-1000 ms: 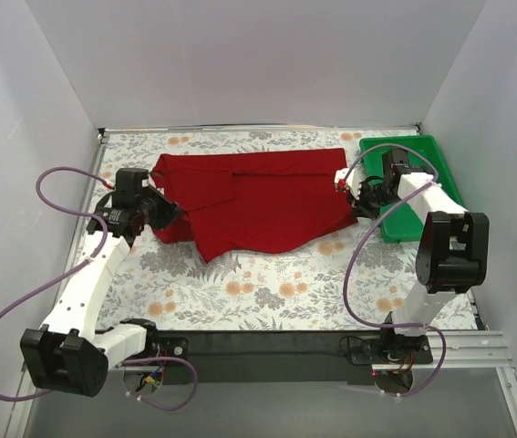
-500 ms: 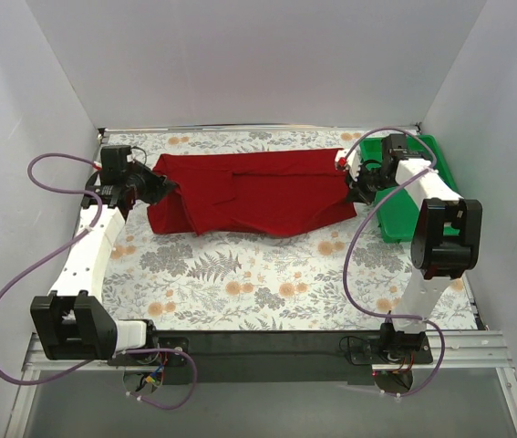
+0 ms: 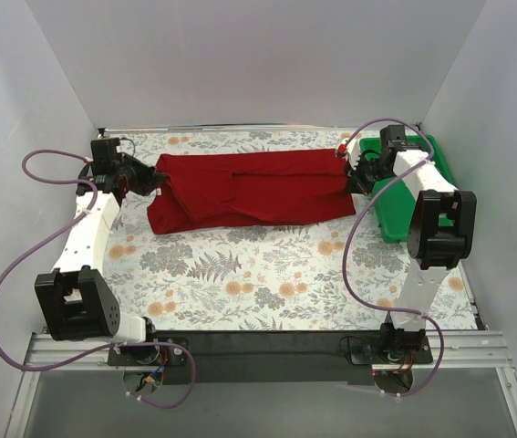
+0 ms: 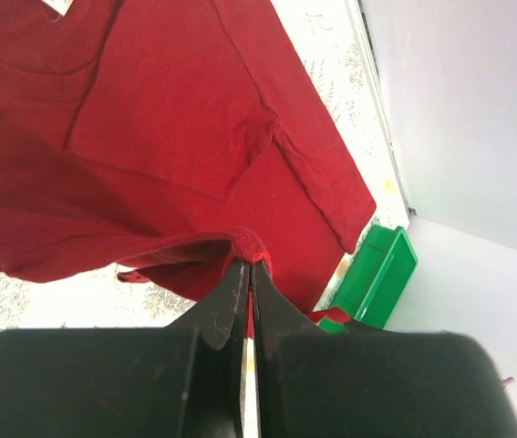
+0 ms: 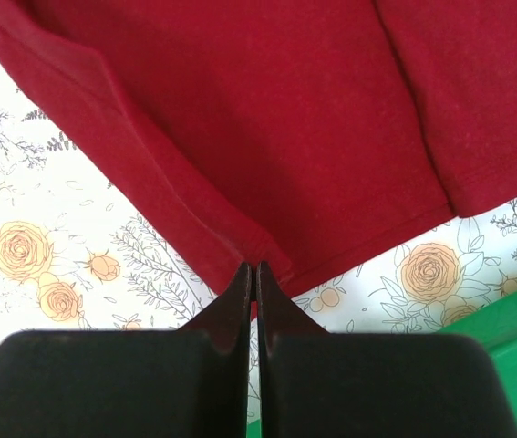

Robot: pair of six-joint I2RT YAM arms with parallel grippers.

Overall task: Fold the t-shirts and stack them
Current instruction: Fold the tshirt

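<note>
The dark red t-shirt [image 3: 249, 189] is stretched across the far part of the table between both grippers. My left gripper [image 3: 151, 180] is shut on the shirt's left end; in the left wrist view [image 4: 250, 263] a bunched bit of red cloth [image 4: 176, 137] sits pinched at the fingertips. My right gripper [image 3: 353, 180] is shut on the shirt's right edge; in the right wrist view [image 5: 255, 265] the fingertips pinch the hem of the red cloth [image 5: 267, 119]. The shirt lies folded lengthwise, part of its left end sagging toward the table.
A green plastic tray [image 3: 418, 182] stands at the far right, under the right arm; it also shows in the left wrist view [image 4: 381, 278]. The table has a floral cloth [image 3: 267, 283]. White walls close in at the back and both sides.
Both grippers have carried the shirt away from me toward the back wall. The shirt is now pulled out longer and flatter; the left arm has swung further left and back.
</note>
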